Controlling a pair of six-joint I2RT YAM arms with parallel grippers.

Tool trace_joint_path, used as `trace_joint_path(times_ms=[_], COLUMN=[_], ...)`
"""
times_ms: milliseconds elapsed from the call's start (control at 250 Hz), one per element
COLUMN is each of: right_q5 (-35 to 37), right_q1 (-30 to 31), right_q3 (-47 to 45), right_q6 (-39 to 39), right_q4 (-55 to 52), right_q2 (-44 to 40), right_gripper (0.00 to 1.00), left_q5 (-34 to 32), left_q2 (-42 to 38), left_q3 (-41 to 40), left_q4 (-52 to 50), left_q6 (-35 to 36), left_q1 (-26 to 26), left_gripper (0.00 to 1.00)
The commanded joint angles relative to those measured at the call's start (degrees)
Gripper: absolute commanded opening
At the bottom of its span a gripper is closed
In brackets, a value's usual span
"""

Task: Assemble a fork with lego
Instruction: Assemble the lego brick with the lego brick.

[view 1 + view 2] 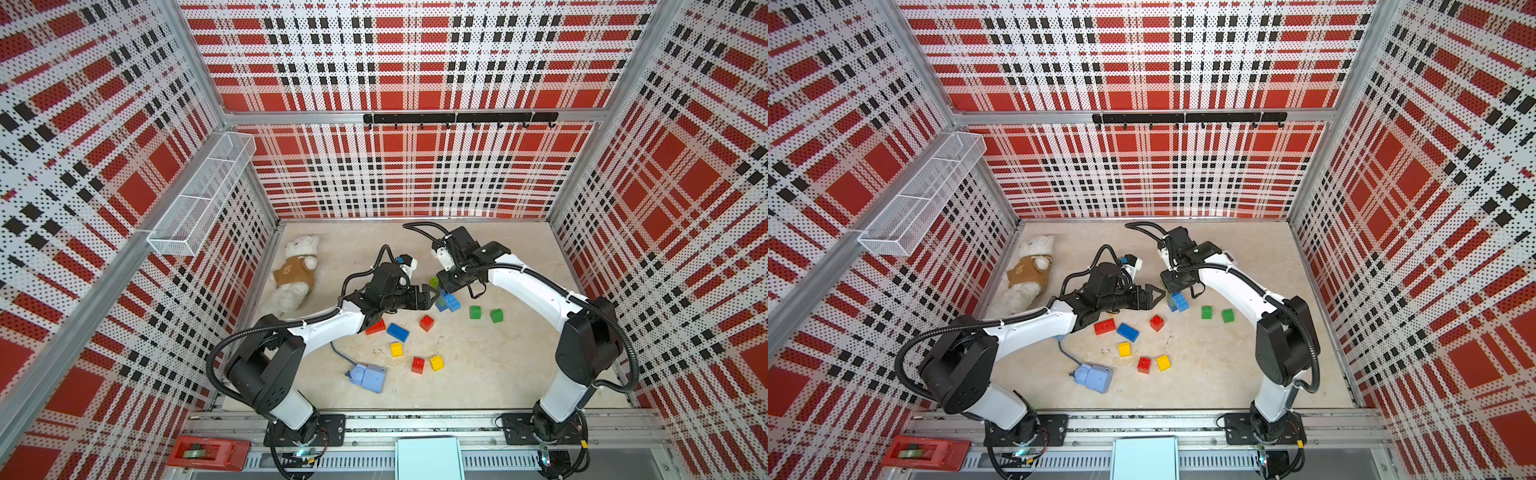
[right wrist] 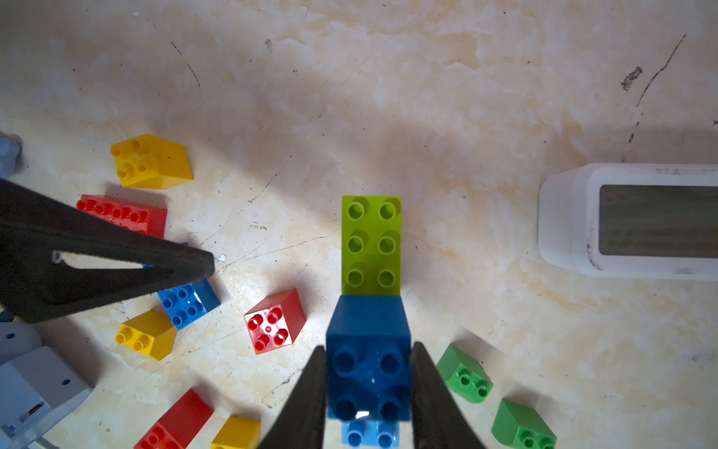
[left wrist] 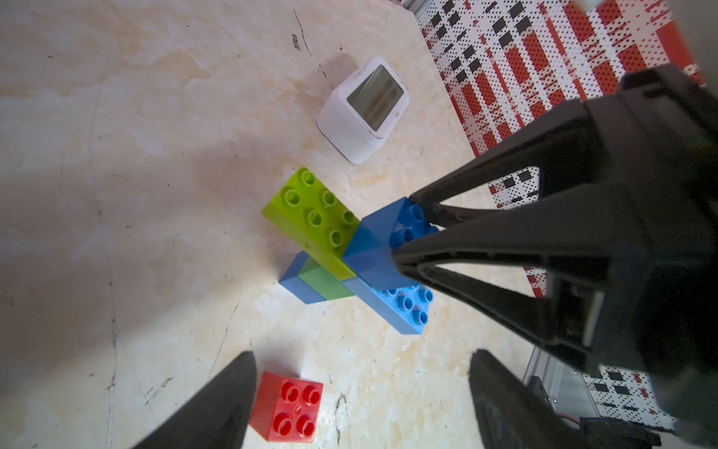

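My right gripper (image 2: 369,346) is shut on a dark blue square brick (image 2: 368,357), one finger on each side. That brick tops a small lego build standing on the table. A lime oblong brick (image 2: 371,245) juts out one way from it and a light blue oblong brick (image 3: 404,307) the other way. A green brick (image 3: 322,282) and a blue brick (image 3: 297,278) sit lower down. My left gripper (image 3: 363,355) hovers open just beside the build, with a loose red square brick (image 3: 287,406) by one fingertip. In a top view both grippers meet at the build (image 1: 451,302).
Loose bricks lie in front of the build: red oblong (image 1: 375,327), blue oblong (image 1: 397,332), yellow (image 1: 396,349) and two green (image 1: 475,312). A white clock (image 3: 363,110) stands behind it. A teddy bear (image 1: 295,272) lies at the back left and a pale-blue corded box (image 1: 368,377) at the front.
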Motion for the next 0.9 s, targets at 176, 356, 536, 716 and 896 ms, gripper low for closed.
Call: trace_joint_path(times_ms=[176, 356, 536, 716, 896], right_q5=[-3.4, -4.8, -7.3, -8.3, -7.7], right_q1=[-0.9, -1.4, -2.3, -2.5, -2.5], right_q3=[-1.4, -1.4, -3.0, -3.6, -3.6], right_q6=[-4.4, -4.8, -3.4, -2.8, -3.3], right_q4=[-2.6, -4.2, -4.9, -5.7, -7.4], right_q2=[2.8, 4.0, 5.0, 6.3, 8.0], right_gripper=[0.27, 0.27, 0.27, 0.27, 0.27], left_q5=[-1.0, -1.1, -1.0, -0.8, -0.9], left_q2=[0.2, 0.1, 0.0, 0.0, -0.1], left_q3=[0.8, 0.5, 0.5, 0.5, 0.4], left_q4=[0.0, 0.0, 0.0, 0.0, 0.0], left_q6=[0.8, 0.8, 0.8, 0.8, 0.8], left_q1=[-0.2, 0.0, 0.0, 0.1, 0.3], left_gripper=[0.88, 0.88, 0.88, 0.88, 0.88])
